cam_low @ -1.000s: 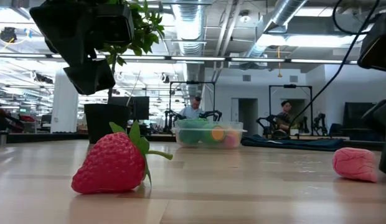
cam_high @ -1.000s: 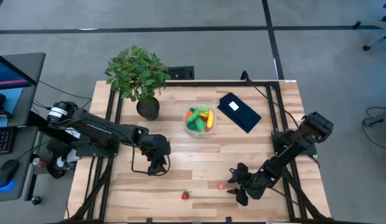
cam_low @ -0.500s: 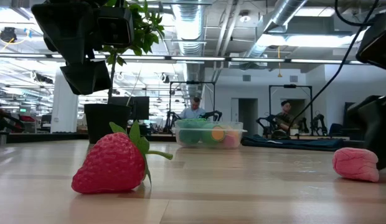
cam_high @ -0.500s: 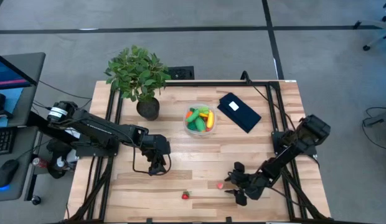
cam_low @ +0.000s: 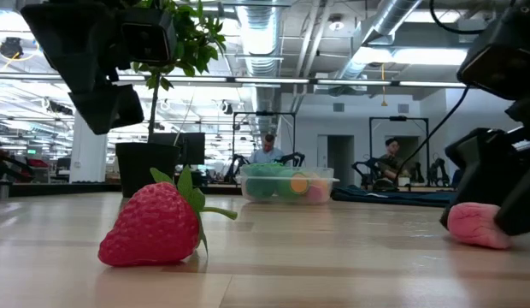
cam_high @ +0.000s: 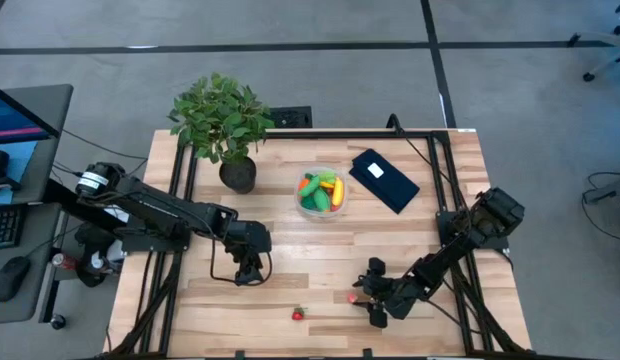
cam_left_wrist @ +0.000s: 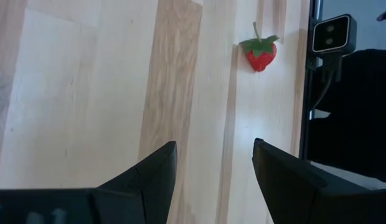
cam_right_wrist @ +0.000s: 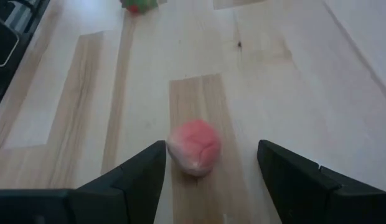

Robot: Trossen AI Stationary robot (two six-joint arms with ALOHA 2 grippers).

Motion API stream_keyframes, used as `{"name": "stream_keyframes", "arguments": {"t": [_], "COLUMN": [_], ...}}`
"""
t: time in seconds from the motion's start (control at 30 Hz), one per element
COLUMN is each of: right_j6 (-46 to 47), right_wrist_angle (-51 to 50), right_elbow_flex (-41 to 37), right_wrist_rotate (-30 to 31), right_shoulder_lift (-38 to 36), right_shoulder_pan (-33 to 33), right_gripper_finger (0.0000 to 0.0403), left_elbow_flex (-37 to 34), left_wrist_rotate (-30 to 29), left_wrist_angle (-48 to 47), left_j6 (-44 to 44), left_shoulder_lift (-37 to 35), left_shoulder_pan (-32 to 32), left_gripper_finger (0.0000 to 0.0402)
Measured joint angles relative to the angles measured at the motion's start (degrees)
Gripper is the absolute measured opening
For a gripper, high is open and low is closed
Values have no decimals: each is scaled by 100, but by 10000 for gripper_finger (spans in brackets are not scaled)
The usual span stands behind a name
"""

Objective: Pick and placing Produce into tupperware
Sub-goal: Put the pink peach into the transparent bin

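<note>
Right end effector [cam_high: 367,297] open, straddling pink produce piece [cam_right_wrist: 194,147] on counter [cam_high: 320,250]. Most produce already in tupperware [cam_high: 322,193]; red strawberry [cam_high: 298,314] also left. Left end effector [cam_high: 246,277] part-open, empty, hovering nearby.

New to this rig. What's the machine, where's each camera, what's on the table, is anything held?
It is two dark robot arms at a wooden table, each ending in a two-finger gripper. One camera looks straight down; one sits at table height; one rides on each wrist, looking past that arm's fingers.

On the table: a potted plant, a clear tub already holding toy produce, a flat black rectangle, a red strawberry and a pink piece.

Nothing is held. The right gripper is open and low over the table, its fingers on either side of the pink piece, not closed on it. The left gripper is open over bare wood near the middle, with the strawberry ahead of it in its wrist view.
</note>
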Motion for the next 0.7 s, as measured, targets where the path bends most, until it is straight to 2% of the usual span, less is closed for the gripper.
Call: {"name": "stream_keyframes", "arguments": {"t": [0.4, 0.53, 0.7], "right_j6": [33, 42, 207], "right_wrist_angle": [0, -2, 0], "right_elbow_flex": [13, 13, 15], "right_wrist_rotate": [-153, -161, -201], "right_shoulder_lift": [-11, -11, -13], "right_shoulder_pan": [-130, -132, -162], "right_gripper_finger": [246, 224, 177], "left_elbow_flex": [0, 0, 2], "left_wrist_rotate": [-108, -119, -150], "left_wrist_angle": [-2, -2, -2], "left_j6": [73, 94, 132], "left_shoulder_lift": [0, 0, 0], "left_shoulder_pan": [0, 0, 0], "left_gripper_finger": [198, 198, 198]}}
